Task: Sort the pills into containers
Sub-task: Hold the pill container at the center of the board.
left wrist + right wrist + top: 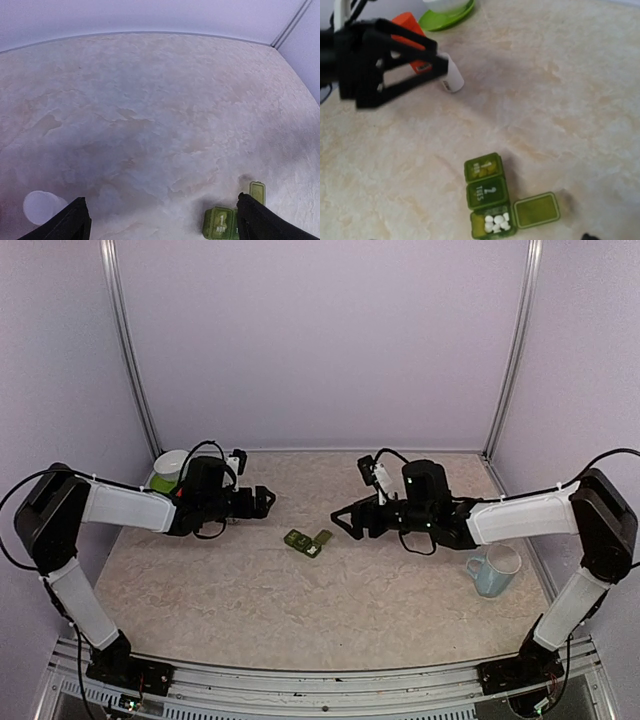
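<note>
The containers (487, 192) are a dark green strip of three joined compartments lying mid-table (307, 541). Two lids are shut. The third compartment's lid (536, 210) is flipped open, and several white pills (497, 223) lie inside it. My left gripper (264, 501) hovers to the strip's left, open and empty (170, 226), with the strip (219, 223) beside its right finger. A small white vial (453, 76) stands on the table at that gripper's tip. My right gripper (343, 521) stands open just right of the strip, holding nothing.
A white bowl on a green plate (168, 472) stands at the back left behind the left arm. A pale blue mug (493, 570) stands at the right near the right arm's elbow. The white vial (40, 207) also shows by the left finger.
</note>
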`<state>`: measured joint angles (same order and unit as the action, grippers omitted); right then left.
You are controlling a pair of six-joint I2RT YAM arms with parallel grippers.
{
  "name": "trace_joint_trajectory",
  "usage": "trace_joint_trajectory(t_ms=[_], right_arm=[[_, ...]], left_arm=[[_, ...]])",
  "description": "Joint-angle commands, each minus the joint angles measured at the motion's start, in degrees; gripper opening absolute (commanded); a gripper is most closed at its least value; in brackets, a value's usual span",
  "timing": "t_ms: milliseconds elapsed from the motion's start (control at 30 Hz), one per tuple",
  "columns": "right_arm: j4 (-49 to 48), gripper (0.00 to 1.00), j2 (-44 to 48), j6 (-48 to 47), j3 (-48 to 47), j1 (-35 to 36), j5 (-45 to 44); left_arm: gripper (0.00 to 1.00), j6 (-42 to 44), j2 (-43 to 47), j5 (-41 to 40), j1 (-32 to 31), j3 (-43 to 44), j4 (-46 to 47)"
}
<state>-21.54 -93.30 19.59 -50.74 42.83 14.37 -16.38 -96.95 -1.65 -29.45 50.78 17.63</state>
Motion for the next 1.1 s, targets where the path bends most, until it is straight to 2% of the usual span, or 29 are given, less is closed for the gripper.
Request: trace_joint_trajectory(t_ms=[0, 200, 367, 600, 900, 1067], right_arm=[[2.99, 0.86, -3.58, 4.21, -3.2, -2.04, 5.55], [4.56, 0.85, -7.78, 6.33, -5.99, -3.79, 8.8], [4.83, 0.85, -10.41, 8.47, -7.7, -4.22, 10.32], [4.17, 0.84, -13.65, 10.21, -9.34, -4.94, 12.64], [1.05, 0.81, -16.71, 12.16, -9.58, -5.07, 14.3], [1.79, 0.79, -18.87, 13.39, -11.25, -5.12, 13.96]], left_arm=[[0.99, -1.06, -3.77, 11.96, -0.47, -0.82, 5.72], [0.99, -1.72, -9.36, 21.27, -0.78, 0.2, 9.76], [0.96, -2.08, -13.95, 25.81, -1.33, 2.18, 10.58], [0.88, -2.41, -17.12, 26.51, -2.2, 3.4, 10.76], [0.8, -4.45, -20.36, 25.63, -2.66, 0.46, 18.0], [0.73, -6.69, -21.39, 25.79, -2.8, -0.19, 18.81]])
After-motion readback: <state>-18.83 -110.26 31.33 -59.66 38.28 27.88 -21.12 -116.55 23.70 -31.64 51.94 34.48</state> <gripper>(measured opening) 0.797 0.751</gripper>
